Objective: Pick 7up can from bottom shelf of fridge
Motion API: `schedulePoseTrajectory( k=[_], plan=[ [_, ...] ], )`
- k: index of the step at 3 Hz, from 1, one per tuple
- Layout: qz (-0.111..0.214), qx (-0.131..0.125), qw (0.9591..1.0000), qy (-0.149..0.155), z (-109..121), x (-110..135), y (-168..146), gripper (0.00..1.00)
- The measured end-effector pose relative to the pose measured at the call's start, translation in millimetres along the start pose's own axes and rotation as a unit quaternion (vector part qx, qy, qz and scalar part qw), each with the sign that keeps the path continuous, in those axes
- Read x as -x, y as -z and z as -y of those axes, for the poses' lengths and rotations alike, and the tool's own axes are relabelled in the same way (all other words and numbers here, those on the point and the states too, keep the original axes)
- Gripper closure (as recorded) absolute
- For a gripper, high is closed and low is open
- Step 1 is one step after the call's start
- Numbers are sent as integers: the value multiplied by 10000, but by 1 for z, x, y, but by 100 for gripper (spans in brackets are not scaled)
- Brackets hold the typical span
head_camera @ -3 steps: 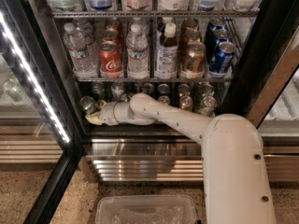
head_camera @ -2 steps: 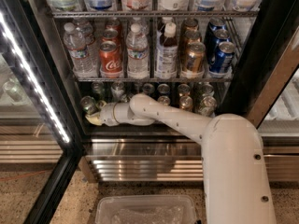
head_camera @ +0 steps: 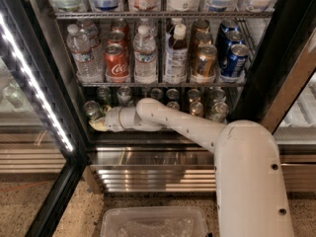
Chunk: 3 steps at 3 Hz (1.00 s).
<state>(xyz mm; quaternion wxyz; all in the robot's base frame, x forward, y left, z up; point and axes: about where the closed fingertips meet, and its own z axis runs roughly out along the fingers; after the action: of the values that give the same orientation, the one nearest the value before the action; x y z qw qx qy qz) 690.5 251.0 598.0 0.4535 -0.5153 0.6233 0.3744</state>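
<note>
The fridge (head_camera: 276,53) stands open in front of me, its door's white LED strip (head_camera: 34,88) at the left. The bottom shelf (head_camera: 163,132) holds several small cans in shadow. A green can with a silver top, the 7up can (head_camera: 92,109), stands at the shelf's far left. My white arm (head_camera: 182,125) reaches in from the right. The gripper (head_camera: 98,125) is at the shelf's left end, just below and in front of the 7up can. I cannot tell whether it touches the can.
The rack above holds water bottles (head_camera: 81,51), a red Coca-Cola can (head_camera: 116,62), gold-brown cans (head_camera: 205,60) and blue cans (head_camera: 234,58). A ribbed steel base (head_camera: 153,174) runs under the shelf. A clear plastic bin (head_camera: 155,223) sits on the floor in front.
</note>
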Motion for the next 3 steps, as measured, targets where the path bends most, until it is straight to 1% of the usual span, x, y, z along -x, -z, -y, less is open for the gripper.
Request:
schedulePoseTrajectory(
  k=[2,3],
  plan=[
    [19,-106,9999,86,-2,6,7,100],
    [17,-250,9996,141,-4,8,14,100]
  ],
)
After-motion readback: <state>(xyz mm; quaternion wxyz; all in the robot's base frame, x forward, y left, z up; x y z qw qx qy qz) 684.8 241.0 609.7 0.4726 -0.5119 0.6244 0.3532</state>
